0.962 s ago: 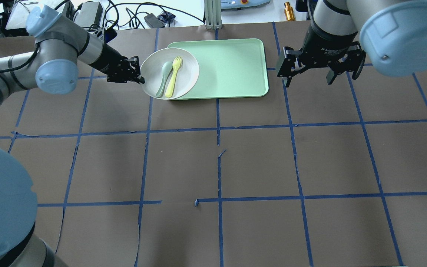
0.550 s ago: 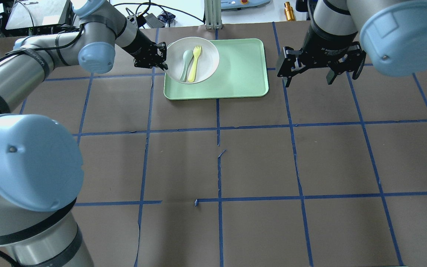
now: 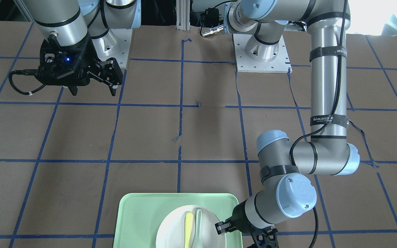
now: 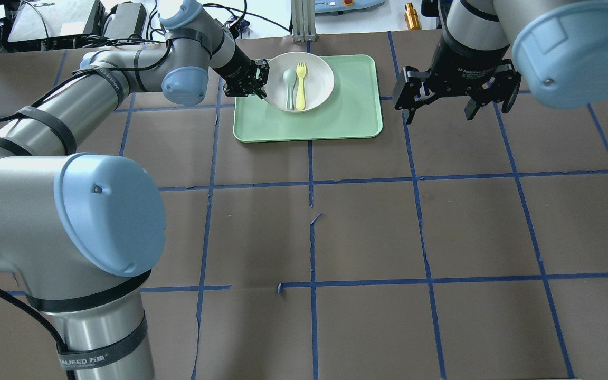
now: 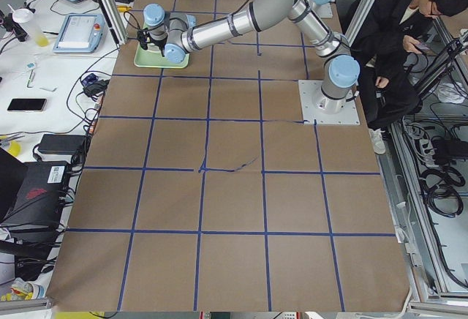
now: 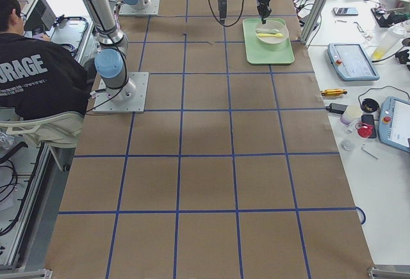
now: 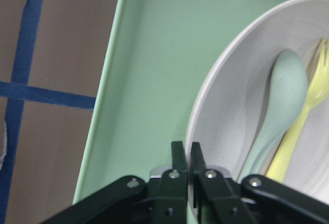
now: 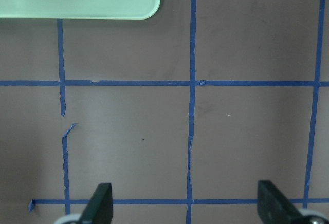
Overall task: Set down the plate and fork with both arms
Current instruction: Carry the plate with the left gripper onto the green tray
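Table (image 4: 367, 232): brown surface with a grid of blue tape lines; it carries the tray at the far middle.
Left arm (image 4: 98, 84): comes in from the left of the overhead view and reaches across to the far left corner of the tray.
Left pincer (image 4: 262, 91): closed to a narrow slit. In the left wrist view its 2 fingers (image 7: 178, 154) pinch the plate's raised rim, 1 inside the rim and 1 outside. It grips the plate at the plate's left edge.
Plate (image 4: 319, 79): round and white, held by its rim over the far left part of the tray. Its far edge reaches just past the tray's far edge in the overhead view. I cannot tell whether its underside touches the tray.
Spoon (image 4: 288, 87): grey-green, lying in the plate on the left, bowl pointing away from the robot.
Fork (image 4: 300, 89): pale yellow, lying in the plate just right of the spoon and parallel to it, tines pointing away from the robot and handle toward it.
Tray (image 4: 346, 113): mint green and rectangular, flat on the table; its near and right parts are bare.
Right arm (image 4: 473, 26): enters from the upper right of the overhead view.
Right pincer (image 4: 438, 117): spread wide and holding nothing, pointing down above bare table just right of the tray, well apart from the plate.
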Controlling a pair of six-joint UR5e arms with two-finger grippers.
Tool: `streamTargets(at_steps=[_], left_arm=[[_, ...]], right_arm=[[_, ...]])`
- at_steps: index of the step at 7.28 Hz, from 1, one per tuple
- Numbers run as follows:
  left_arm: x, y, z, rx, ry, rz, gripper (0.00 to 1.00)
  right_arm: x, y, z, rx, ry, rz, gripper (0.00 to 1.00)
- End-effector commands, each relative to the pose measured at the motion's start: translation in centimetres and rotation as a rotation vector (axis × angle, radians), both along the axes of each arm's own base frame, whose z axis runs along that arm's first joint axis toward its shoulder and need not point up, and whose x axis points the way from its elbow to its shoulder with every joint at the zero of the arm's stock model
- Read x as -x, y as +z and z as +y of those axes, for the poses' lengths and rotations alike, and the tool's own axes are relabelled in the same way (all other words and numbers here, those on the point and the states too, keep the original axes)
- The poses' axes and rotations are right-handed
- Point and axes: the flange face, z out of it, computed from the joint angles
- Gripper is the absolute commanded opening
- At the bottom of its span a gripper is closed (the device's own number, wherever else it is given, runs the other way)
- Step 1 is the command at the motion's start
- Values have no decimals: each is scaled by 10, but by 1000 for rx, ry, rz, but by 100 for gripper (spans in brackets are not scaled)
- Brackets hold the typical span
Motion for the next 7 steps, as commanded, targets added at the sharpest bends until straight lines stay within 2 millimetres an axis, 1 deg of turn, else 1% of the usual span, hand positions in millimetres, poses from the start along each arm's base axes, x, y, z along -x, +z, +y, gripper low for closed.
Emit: streamTargets(at_steps=[1, 2, 3, 4, 5, 6, 7], left_arm=[[7, -6, 1, 6, 16, 4, 0], [8, -12, 5, -7, 16, 5, 7], [8, -19, 17, 11, 11, 4, 66], [7, -27, 32, 72, 9, 6, 82], [5, -18, 45, 129, 9, 6, 93], [-10, 6, 50, 154, 16, -30, 97], [-25, 29, 56, 139, 28, -59, 97]], right_arm=[[0, 0, 0, 0, 0, 1, 100], [-1, -1, 0, -1, 2, 1, 100], [0, -1, 0, -1, 0, 1, 100], [0, -1, 0, -1, 0, 1, 100], [0, -1, 0, -1, 0, 1, 100], [0, -1, 0, -2, 0, 0, 100], [0, -1, 0, -2, 0, 0, 100]])
